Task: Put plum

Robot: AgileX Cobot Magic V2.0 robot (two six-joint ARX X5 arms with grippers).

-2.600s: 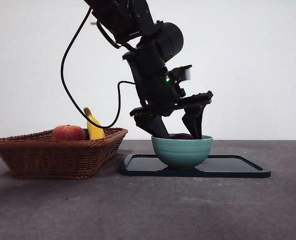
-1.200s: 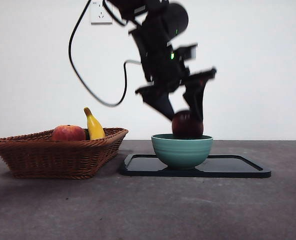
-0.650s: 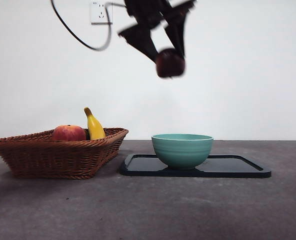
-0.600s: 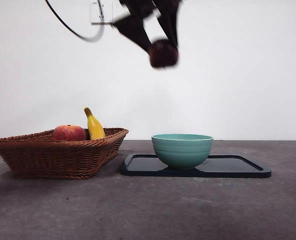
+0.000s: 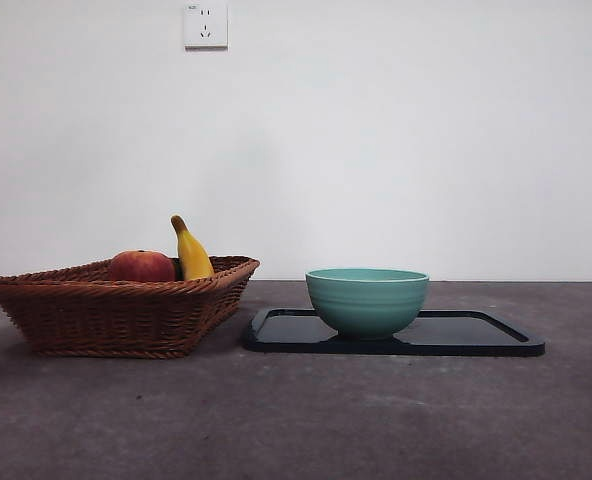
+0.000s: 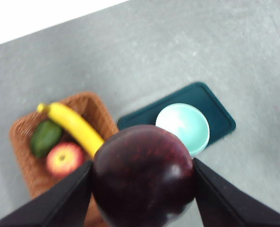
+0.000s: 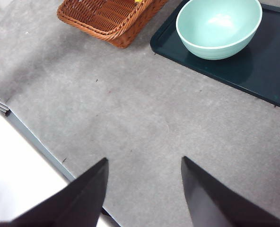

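Observation:
My left gripper [image 6: 142, 189] is shut on the plum [image 6: 143, 175], a glossy dark maroon fruit, and holds it high above the table, over the wicker basket [image 6: 33, 170] and the teal bowl [image 6: 183, 125]. It is out of the front view, where the plum does not show. The teal bowl [image 5: 367, 298] stands empty on the dark tray [image 5: 476, 335]. My right gripper [image 7: 144, 189] is open and empty, high over the table's near edge.
The wicker basket [image 5: 116, 310] at the left holds a red-orange fruit [image 5: 142, 266], a yellow banana [image 5: 190, 252] and, in the left wrist view, a green fruit [image 6: 45, 137]. The bowl [image 7: 219, 27] and tray [image 7: 258, 66] also show in the right wrist view.
The left gripper has lifted the plum out of the bowl, risen up and to the left, and left the front view through the top. The bowl is now empty.

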